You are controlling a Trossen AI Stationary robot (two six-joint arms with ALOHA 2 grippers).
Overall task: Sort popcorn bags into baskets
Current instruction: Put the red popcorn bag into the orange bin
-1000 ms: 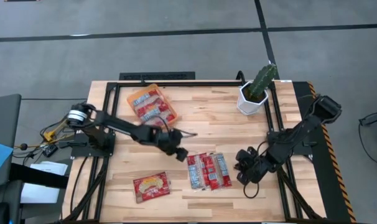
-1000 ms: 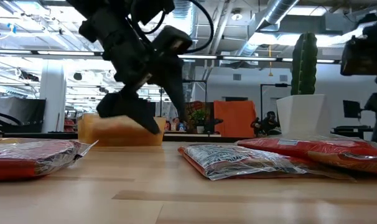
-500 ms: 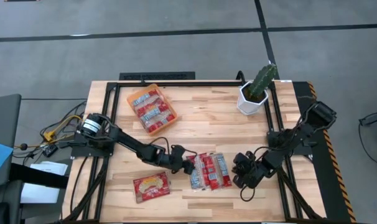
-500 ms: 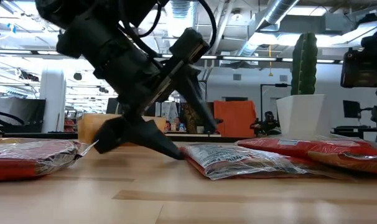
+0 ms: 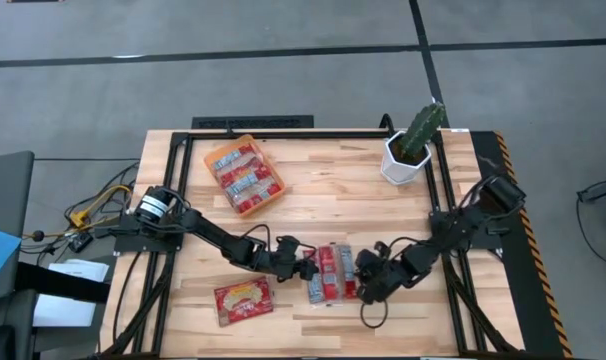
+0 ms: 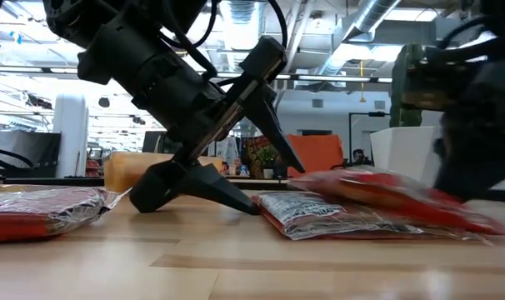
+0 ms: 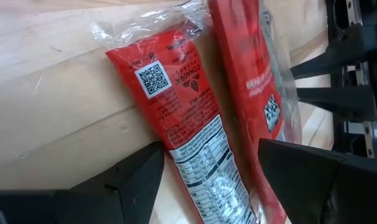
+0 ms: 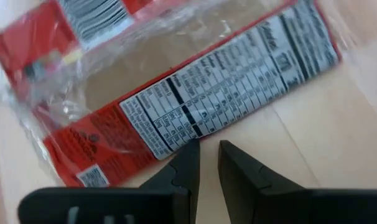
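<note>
Left gripper (image 5: 305, 268) at lower centre of high view, fingers spread wide astride leftmost popcorn bag (image 7: 185, 134), nothing gripped. Right gripper (image 5: 366, 282) beside cluster's right edge, fingers nearly closed, empty. Orange basket (image 5: 245, 175) upper left, holding sorted bags.

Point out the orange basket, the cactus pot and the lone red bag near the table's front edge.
Basket (image 5: 214, 157): high view, on its orange rim corner.
Cactus pot (image 5: 398, 170): high view, on its white wall.
Lone bag (image 5: 243, 298): high view, on its yellowish centre picture.
</note>
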